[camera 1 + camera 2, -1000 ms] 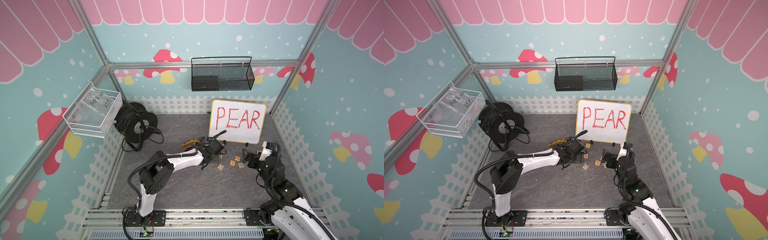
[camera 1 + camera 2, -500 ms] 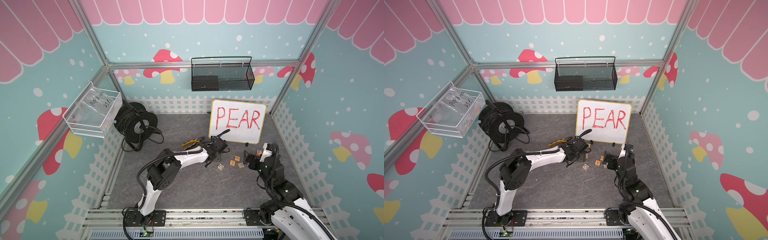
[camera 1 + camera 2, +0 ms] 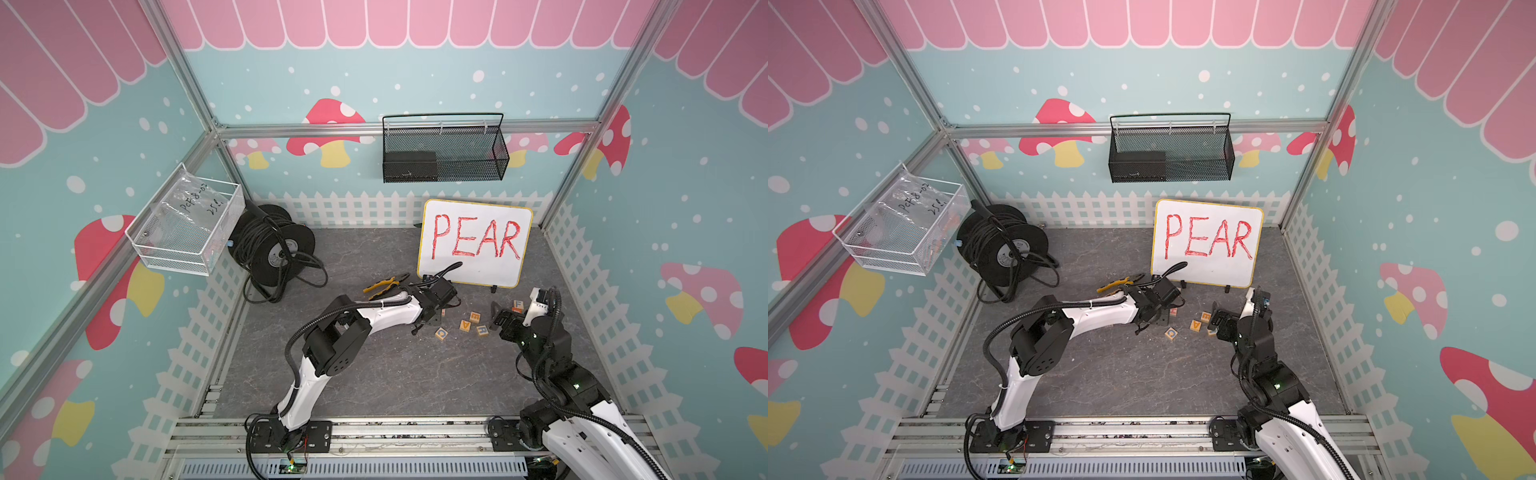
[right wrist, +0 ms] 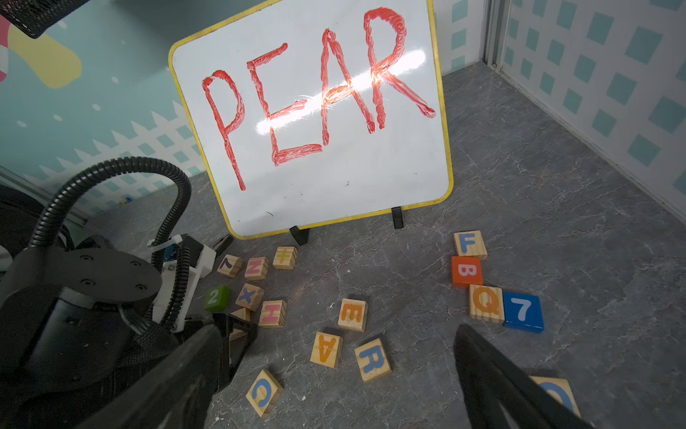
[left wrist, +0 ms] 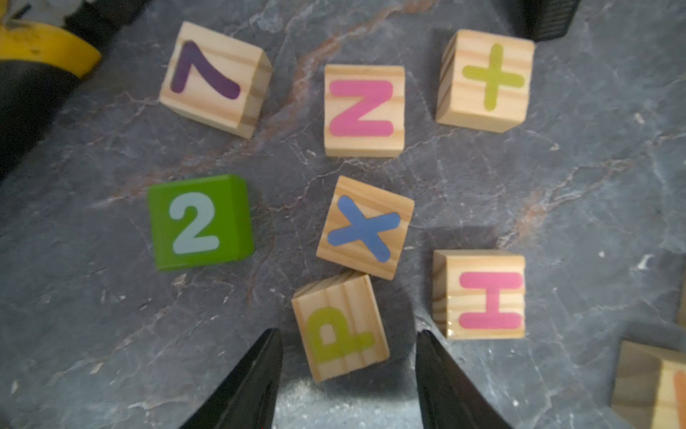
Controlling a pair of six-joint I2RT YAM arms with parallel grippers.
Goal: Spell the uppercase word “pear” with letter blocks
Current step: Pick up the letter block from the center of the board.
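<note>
The left gripper straddles the P, jaws part-open with a gap on each side (not touching it). The right gripper gapes wide and empty.

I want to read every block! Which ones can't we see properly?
Left wrist view: corner block, cut off by the picture edge, orange letter unreadable.
Right wrist view: blue-lettered block, half behind a finger of the right tool; P block, mostly behind the left tool.
</note>
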